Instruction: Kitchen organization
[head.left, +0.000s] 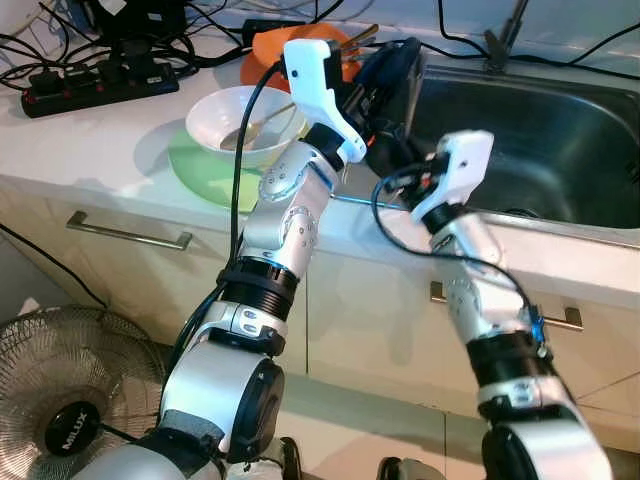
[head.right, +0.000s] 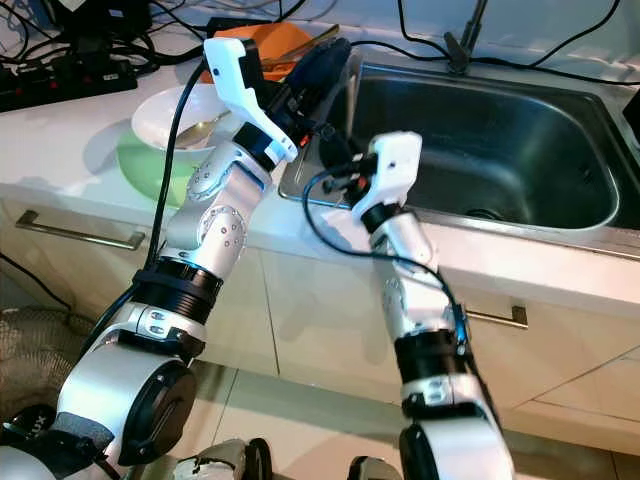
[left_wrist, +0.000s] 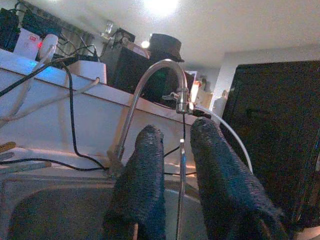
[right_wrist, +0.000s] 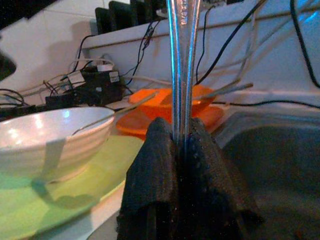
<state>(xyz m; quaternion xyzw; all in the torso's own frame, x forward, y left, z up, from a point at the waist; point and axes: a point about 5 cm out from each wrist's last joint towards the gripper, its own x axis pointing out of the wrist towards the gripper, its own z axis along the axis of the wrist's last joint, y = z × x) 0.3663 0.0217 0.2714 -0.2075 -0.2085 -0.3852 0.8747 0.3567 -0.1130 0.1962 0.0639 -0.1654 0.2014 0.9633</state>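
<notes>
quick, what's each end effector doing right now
Left end effector: open, a thin metal utensil handle between its fingers, above the sink.
Right end effector: shut on the same utensil handle.

Open sink basin (head.right: 500, 150) on the right; bowl (head.left: 245, 125), plates (head.left: 275, 60), cables (head.left: 100, 70) crowding the left counter.

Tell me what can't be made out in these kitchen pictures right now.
- Working end of the metal utensil clamped in the right pincer: cut off by the top edge of the right wrist view, so spoon or fork is unclear.
- Contents of the white bowl in the right wrist view: its rim hides them.
- Orange dishes: partly behind the utensil.
</notes>
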